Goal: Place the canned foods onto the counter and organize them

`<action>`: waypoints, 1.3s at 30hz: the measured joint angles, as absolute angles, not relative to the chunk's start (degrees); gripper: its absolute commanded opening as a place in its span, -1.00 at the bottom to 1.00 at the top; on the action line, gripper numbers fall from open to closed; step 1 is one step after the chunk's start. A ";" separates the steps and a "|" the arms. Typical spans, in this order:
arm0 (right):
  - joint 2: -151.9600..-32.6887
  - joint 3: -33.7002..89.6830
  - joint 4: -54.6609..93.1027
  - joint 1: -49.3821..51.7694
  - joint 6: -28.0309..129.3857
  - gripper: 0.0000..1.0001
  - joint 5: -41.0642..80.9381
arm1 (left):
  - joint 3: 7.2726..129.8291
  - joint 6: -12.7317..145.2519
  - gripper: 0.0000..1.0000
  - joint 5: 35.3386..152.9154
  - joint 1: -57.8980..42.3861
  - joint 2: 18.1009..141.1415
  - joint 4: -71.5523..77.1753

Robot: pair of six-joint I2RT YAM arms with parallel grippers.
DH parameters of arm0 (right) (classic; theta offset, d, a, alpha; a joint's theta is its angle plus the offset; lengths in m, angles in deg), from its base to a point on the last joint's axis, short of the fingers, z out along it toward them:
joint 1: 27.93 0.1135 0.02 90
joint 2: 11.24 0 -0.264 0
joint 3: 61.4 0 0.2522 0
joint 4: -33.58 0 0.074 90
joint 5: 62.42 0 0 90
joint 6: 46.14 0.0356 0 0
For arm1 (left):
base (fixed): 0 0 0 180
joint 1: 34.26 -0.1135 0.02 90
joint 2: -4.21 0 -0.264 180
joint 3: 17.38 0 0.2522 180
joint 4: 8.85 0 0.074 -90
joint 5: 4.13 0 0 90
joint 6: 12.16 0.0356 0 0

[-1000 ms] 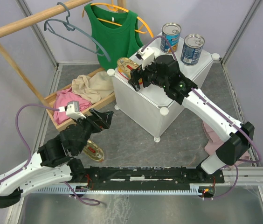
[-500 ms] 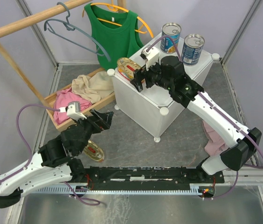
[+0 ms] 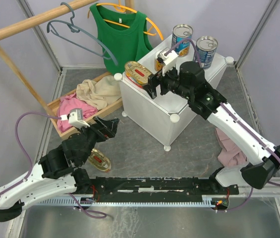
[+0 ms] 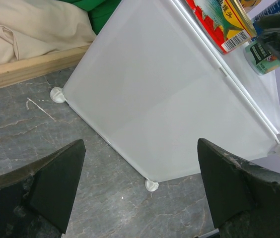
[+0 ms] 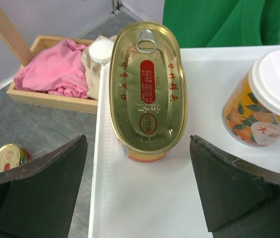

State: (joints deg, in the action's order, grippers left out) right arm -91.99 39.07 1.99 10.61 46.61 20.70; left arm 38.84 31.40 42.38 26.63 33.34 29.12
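Note:
On the white counter [image 3: 152,116] stand two tall blue-labelled cans [image 3: 181,37] [image 3: 205,49]. A flat oval gold tin [image 3: 136,73] lies at its left corner. A small white-lidded can [image 5: 266,104] stands just right of the oval tin [image 5: 147,89]. My right gripper [image 5: 137,193] hovers over the counter top [image 5: 145,213] just in front of that tin, open and empty. Another oval tin [image 3: 99,159] lies on the floor beside my left arm. My left gripper [image 4: 140,188] is open and empty, high over the floor, facing the counter's side wall [image 4: 170,109].
A wooden tray [image 3: 68,128] of pink and beige clothes sits left of the counter. Behind it a green top [image 3: 120,37] hangs on a wooden rail. A pink cloth [image 3: 229,148] lies on the floor under the right arm. Metal frame posts ring the grey floor.
My right gripper has drawn back to the right, off the oval tin, which stays on the counter's left corner. The left arm has hardly moved.

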 measured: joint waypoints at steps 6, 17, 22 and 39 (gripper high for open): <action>-87.10 39.01 1.71 11.97 47.26 0.81 20.97 | 38.84 31.43 0.99 41.38 26.63 32.49 29.49; -85.04 38.16 -1.29 25.52 47.02 0.77 27.63 | 40.24 31.71 0.99 37.84 26.63 30.41 33.76; -84.69 35.12 -2.05 32.16 47.50 0.75 31.54 | 42.82 32.08 0.98 35.65 26.63 29.10 35.26; -96.65 28.61 4.18 50.96 53.05 0.76 44.66 | 47.80 37.00 0.99 29.44 26.63 24.55 36.25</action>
State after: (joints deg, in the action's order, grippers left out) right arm -96.65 28.61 4.18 50.96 53.05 44.66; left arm 47.80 37.00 29.44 26.63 24.55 36.25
